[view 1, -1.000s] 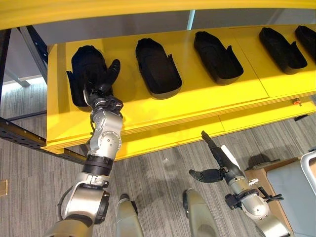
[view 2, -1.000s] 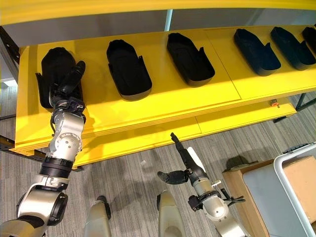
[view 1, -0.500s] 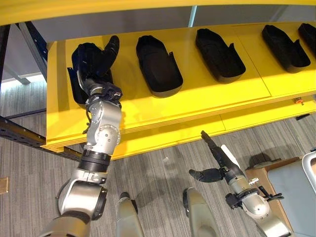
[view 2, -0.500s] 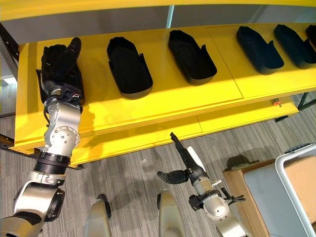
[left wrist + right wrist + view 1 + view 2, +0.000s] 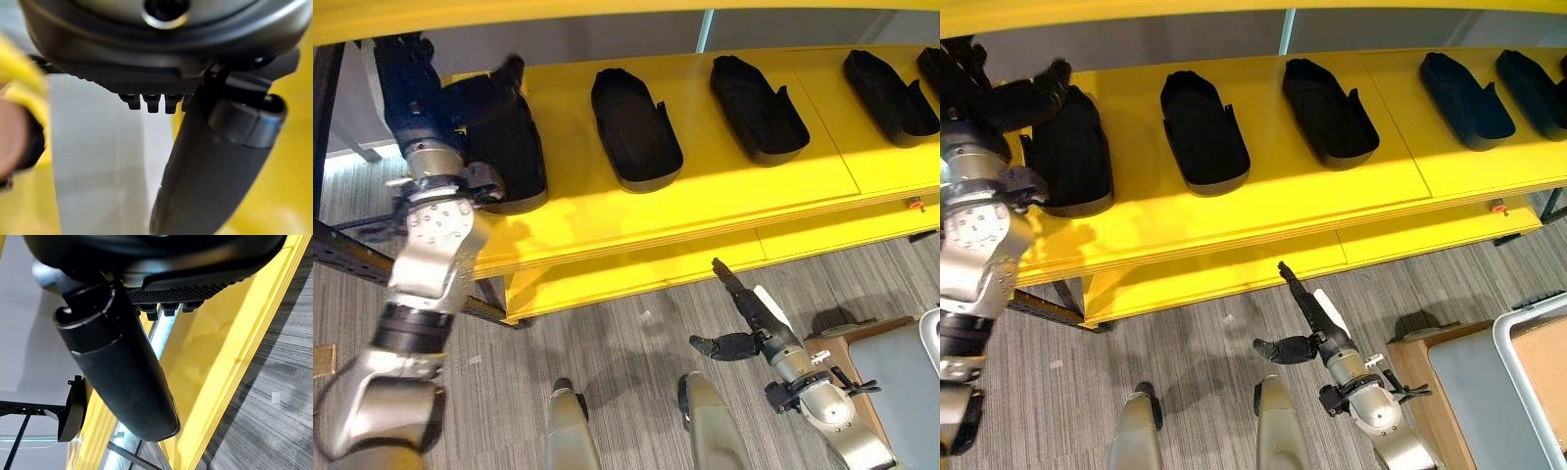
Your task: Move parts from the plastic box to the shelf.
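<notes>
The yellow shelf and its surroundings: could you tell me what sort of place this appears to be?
Probably a factory or workshop parts station: a long yellow shelf on a dark metal frame, identical black moulded parts laid out in a row, and grey carpet flooring.

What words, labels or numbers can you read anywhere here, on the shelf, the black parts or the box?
None: no readable text, label or number shows on the yellow shelf, the black parts or the plastic box.
The left hand and the right hand carry no legible markings either.
</notes>
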